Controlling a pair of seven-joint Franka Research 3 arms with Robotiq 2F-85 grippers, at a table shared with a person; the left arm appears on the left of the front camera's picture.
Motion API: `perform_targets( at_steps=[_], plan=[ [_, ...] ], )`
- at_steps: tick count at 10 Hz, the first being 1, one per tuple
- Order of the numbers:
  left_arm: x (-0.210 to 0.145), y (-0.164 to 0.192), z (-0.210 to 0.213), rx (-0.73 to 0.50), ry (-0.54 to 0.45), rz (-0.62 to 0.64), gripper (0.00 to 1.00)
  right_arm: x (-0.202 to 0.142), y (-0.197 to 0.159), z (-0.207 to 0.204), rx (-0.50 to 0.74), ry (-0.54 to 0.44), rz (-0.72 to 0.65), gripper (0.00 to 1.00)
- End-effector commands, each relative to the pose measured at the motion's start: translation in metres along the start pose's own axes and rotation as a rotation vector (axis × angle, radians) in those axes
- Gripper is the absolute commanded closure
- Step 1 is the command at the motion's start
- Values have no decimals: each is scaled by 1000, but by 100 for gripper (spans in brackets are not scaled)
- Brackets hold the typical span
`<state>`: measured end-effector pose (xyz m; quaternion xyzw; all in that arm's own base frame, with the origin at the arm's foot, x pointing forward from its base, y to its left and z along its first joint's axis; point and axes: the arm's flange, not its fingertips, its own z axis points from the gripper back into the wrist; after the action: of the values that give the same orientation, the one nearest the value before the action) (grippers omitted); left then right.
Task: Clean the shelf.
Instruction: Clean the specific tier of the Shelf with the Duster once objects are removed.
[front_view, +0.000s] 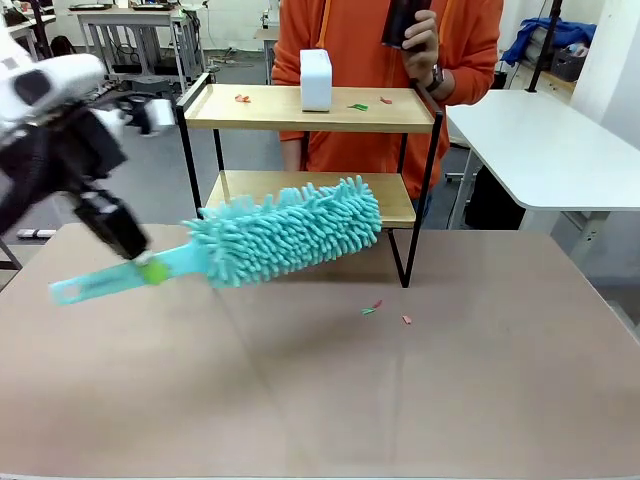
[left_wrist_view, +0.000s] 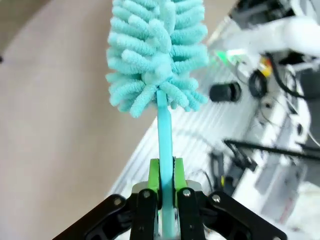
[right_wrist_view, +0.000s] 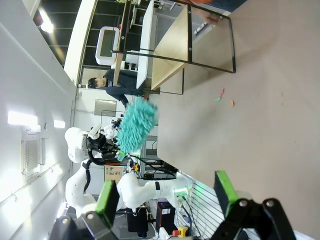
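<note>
The shelf (front_view: 310, 110) stands at the table's far side, with two wooden boards in a black frame. On its top board lie red and green scraps (front_view: 358, 105) beside a white box (front_view: 316, 79). My left gripper (front_view: 150, 268) is shut on the handle of a teal fluffy duster (front_view: 290, 232), whose head hangs just in front of the lower board. In the left wrist view the green pads (left_wrist_view: 155, 175) clamp the duster's handle (left_wrist_view: 165, 135). My right gripper (right_wrist_view: 166, 195) stands open and holds nothing, far from the shelf (right_wrist_view: 170, 55) and the duster (right_wrist_view: 137, 125).
A person in orange (front_view: 350, 40) stands behind the shelf, holding a dark object (front_view: 403, 22) in one hand. More scraps (front_view: 372, 309) lie on the brown table (front_view: 450, 390) in front of the shelf's right leg. A white table (front_view: 540, 140) stands at the right.
</note>
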<state>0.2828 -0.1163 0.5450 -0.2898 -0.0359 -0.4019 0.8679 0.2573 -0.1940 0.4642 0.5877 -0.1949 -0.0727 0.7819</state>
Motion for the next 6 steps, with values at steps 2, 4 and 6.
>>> perform_targets(
  at_steps=[2,4,6],
  plan=[
    [-105,37,91,-97,-32,29,88,1,1,0,2,2,27,0],
    [-165,51,124,-54,-337,219,88,1,1,0,2,2,27,0],
    [-195,62,138,-25,-491,435,88,1,1,0,2,2,27,0]
  ],
)
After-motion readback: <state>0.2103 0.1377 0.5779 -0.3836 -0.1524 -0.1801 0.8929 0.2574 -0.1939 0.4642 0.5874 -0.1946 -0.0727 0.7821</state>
